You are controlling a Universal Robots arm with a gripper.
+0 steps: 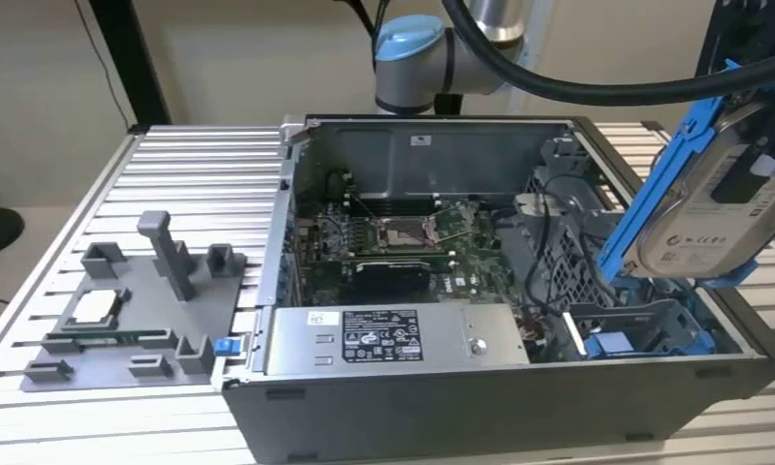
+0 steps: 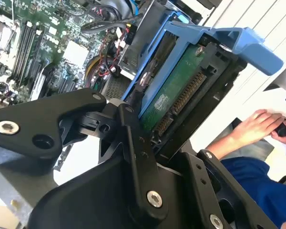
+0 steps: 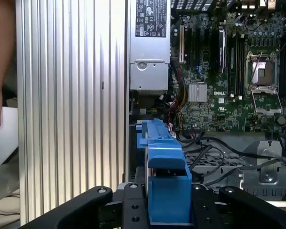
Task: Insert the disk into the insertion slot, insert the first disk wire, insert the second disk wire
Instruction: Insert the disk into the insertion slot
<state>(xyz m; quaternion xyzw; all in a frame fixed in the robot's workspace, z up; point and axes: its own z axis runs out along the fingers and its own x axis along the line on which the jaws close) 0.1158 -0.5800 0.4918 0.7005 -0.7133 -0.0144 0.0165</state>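
The gripper [image 3: 163, 198] is clamped on the disk [image 1: 721, 189], blue frame and all, holding it tilted above the open PC case [image 1: 491, 412] at the exterior view's right.

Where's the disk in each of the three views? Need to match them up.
Exterior view: disk tilted aloft at the exterior view's right, above the computer case.
Second wrist view: disk close up, green circuit-board side showing.
First wrist view: disk edge-on, blue-framed, close up.
Shared landmark: motherboard.
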